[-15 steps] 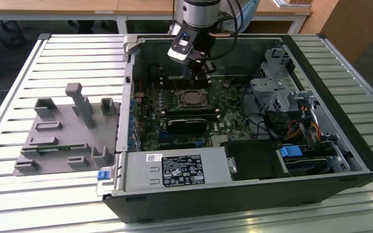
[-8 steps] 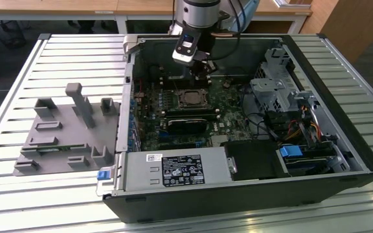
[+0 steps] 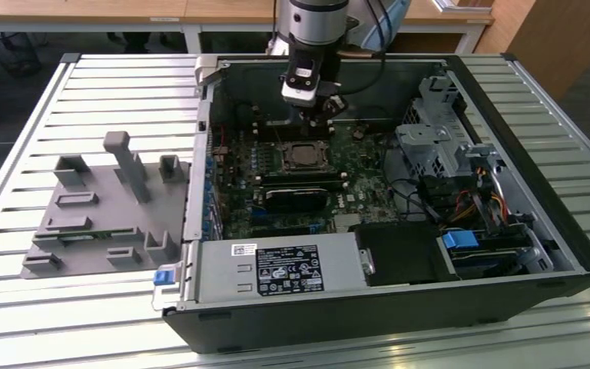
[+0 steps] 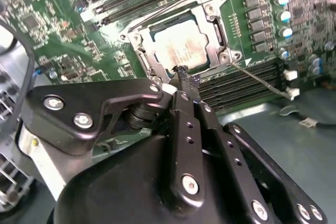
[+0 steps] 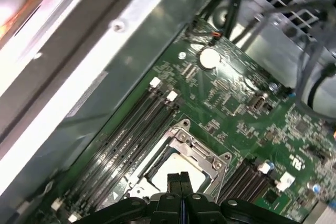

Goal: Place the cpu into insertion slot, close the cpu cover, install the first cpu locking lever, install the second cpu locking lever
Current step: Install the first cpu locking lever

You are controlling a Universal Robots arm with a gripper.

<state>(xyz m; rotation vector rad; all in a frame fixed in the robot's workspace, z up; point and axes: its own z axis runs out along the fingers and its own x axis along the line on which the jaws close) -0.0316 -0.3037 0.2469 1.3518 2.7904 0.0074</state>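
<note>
Second wrist view: pale silvery cpu (image 4: 178,51) framed by the cpu cover (image 4: 210,10), end effector (image 4: 185,75) pressed together.

Power supply label (image 3: 286,270): print unreadable

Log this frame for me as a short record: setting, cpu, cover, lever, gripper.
setting: open computer case on a slatted table; grey tray at the exterior view's left
cpu: seated on the motherboard, silvery top showing
cpu cover: lying flat around the cpu
lever: thin wire sticking out across the memory slots, apparently unlatched
gripper: shut, nothing seen in it, tips beside the cover's edge
</note>
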